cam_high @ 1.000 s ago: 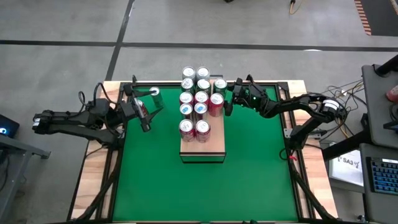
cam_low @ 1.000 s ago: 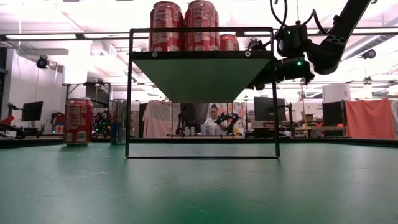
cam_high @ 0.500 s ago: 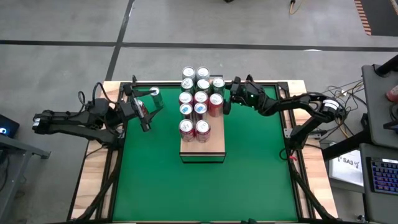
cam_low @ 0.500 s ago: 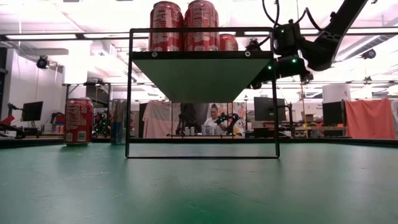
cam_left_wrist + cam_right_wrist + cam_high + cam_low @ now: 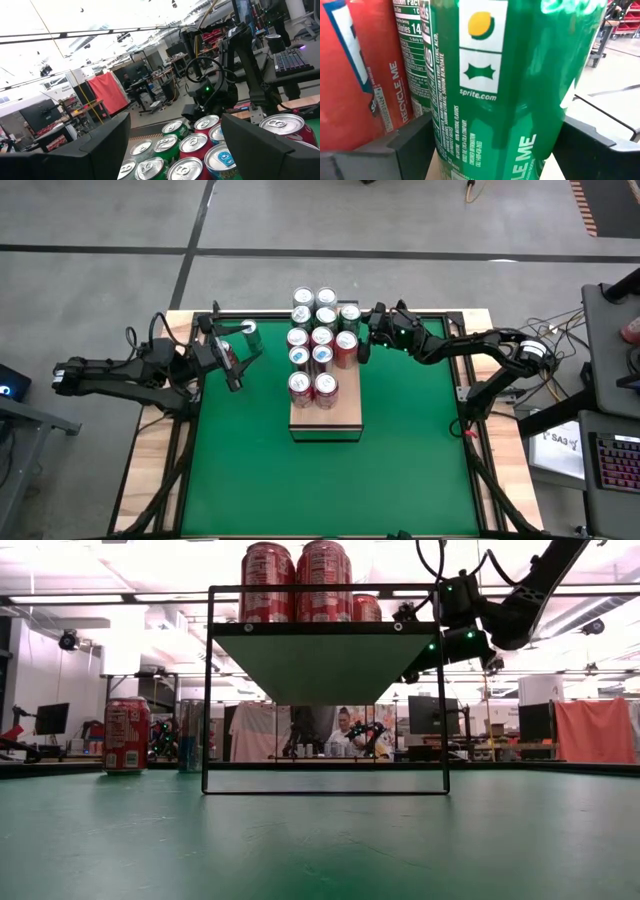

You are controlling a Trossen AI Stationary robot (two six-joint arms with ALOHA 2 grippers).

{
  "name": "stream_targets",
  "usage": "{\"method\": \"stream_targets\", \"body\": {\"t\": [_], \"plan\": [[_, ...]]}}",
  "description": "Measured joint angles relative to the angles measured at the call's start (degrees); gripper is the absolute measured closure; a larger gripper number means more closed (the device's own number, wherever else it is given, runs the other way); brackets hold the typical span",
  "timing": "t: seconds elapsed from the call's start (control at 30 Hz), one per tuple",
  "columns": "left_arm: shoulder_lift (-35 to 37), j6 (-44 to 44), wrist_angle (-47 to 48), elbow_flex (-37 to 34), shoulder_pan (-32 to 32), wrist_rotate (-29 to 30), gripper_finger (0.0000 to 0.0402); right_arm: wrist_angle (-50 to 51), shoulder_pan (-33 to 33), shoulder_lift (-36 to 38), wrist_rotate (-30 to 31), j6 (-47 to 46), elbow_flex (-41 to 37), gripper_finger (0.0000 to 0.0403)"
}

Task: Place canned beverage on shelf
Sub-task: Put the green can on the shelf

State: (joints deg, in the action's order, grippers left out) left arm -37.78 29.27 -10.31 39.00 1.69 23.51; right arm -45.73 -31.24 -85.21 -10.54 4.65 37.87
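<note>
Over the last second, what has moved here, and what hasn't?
The right gripper moved the green Sprite can only slightly leftward over the shelf, beside the cans already standing there; its fingers are closed on it. The left gripper, open, and the can near it stayed put; the red cans in the shelf's middle row shifted slightly left.

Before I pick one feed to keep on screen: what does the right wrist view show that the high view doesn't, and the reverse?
Only the right wrist view shows the green can close up between the right hand's fingers, with its printed label readable and a red can beside it.

Only the high view shows the whole layout: the shelf with its front end bare, the left hand waiting off to the left, and the green surface.

Both show the green can at the right hand, among the cans on the shelf.
</note>
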Motion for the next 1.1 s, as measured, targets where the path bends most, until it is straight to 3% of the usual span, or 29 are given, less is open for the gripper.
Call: {"method": "stream_targets", "body": {"t": [1.1], "plan": [[0.0, 0.18, -0.02, 0.01, 0.0, -0.02, 0.0107, 2.03, 0.26, 0.26, 2.99, -1.99, 0.28, 0.0076]]}}
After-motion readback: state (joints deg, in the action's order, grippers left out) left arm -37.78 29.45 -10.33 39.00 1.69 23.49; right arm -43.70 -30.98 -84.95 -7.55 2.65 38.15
